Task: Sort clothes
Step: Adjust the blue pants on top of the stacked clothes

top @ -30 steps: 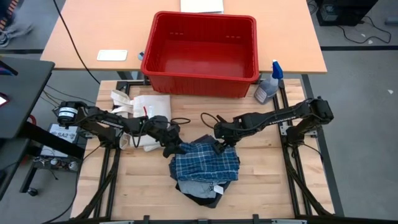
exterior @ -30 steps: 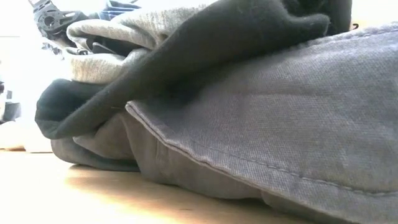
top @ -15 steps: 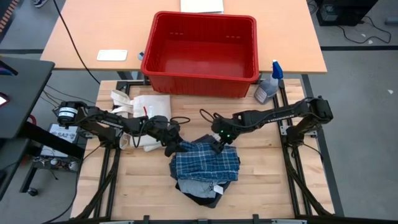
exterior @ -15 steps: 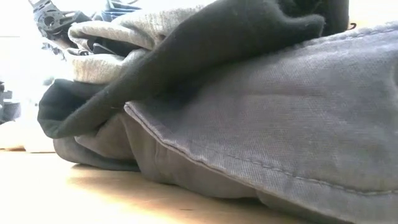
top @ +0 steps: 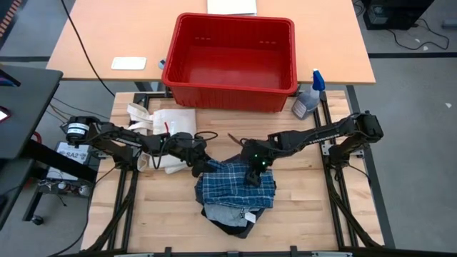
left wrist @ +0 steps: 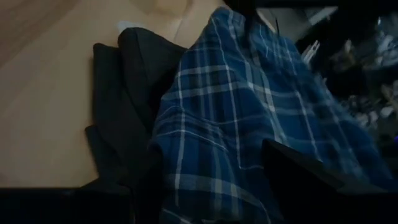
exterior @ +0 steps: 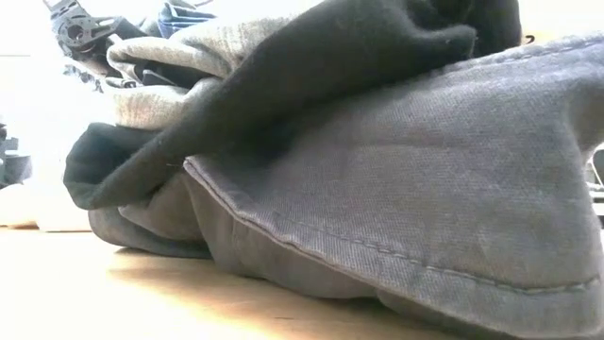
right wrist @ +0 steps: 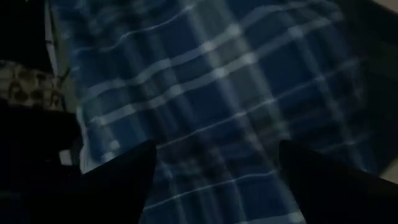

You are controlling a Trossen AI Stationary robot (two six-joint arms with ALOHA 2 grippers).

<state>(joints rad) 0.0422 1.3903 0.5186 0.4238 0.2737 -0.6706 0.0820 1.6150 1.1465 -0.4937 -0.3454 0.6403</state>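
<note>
The clothes are heaped at the middle of the counter (top: 300,214): the plaid piece (top: 235,187) on top, charcoal shorts (exterior: 425,189) and a black piece (exterior: 311,76) beneath. The right gripper (top: 252,176) is held wide over the plaid's upper edge, nothing yet pinched; the left gripper (top: 208,168) is parted at the plaid's far left corner, gripping nothing that can be seen. The fabric is judged light, limp and prone to drag neighbours; a corner or hem is best pinched. "SA2" is seen written on the box at the left
</note>
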